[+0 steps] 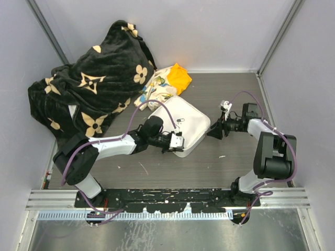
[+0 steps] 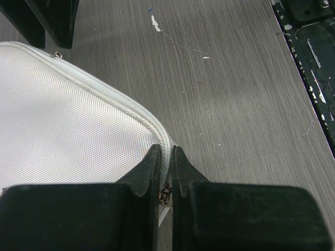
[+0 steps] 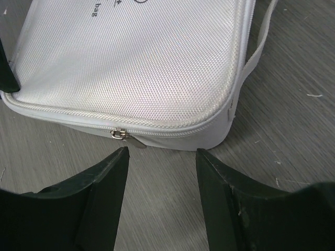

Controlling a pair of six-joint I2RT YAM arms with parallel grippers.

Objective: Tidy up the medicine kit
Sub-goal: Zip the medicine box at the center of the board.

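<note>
medicine kit (image 1: 191, 125): white zip case, flat on the tabletop (image 1: 209, 172) about mid-way between near and far edges, turned so one corner points at the near edge. Lid down.
left gripper (image 2: 166, 151): mine, nearest the near edge. Jaws almost together, pinching the kit's near corner on the zip seam. Something small and dark sits between the fingers further in; may be a zip pull, can't say.
zip pull (image 3: 119, 134): metal, on the kit's right-hand side wall, lying against the zip line. Zip reads as closed along every stretch I can see.
right gripper (image 3: 162, 151): jaws apart, nothing between them. Low over the tabletop just beside the kit's right side, lined up roughly on that pull, not touching it.
carry strap (image 3: 259, 42): white, runs off the kit's far-right corner onto the tabletop.
cloth bundle (image 1: 165, 86): floral and orange, touching the kit's far side, toward the far edge. Not part of the job.
blanket (image 1: 89, 89): black with gold flowers, heaped over the far-left corner.
progress: early, by my read. Kit is braced by my left; lid not opened, no contents in view, nothing sorted.
left to do: take the pull, run the zip round, lift the lid, then arrange whatever is inside.
</note>
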